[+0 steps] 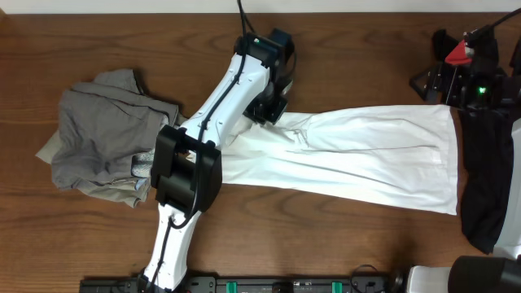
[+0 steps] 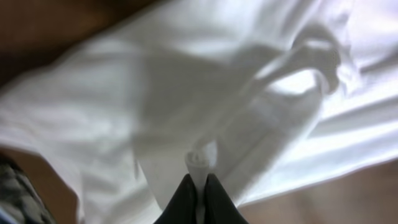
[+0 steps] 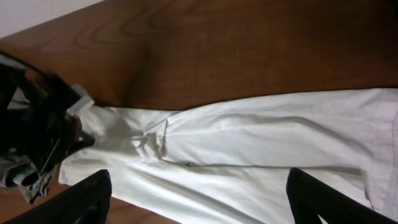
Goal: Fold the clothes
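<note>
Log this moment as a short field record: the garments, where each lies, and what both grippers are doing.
white garment: spread flat across the middle and right of the table
grey garments: crumpled heap at the table's left
black garment: at the right edge, beside the white garment's right end
left gripper: shut on a pinched fold of the white garment, near its left end
right gripper: open, nothing between its fingers

The shirt (image 1: 366, 155) is white cloth, matt, softly creased. The grey pile (image 1: 98, 130) at left is coarser, crumpled cloth. The table (image 1: 342, 49) is brown grained wood with a faint sheen. The left arm (image 1: 229, 88) has a smooth white plastic shell.
</note>
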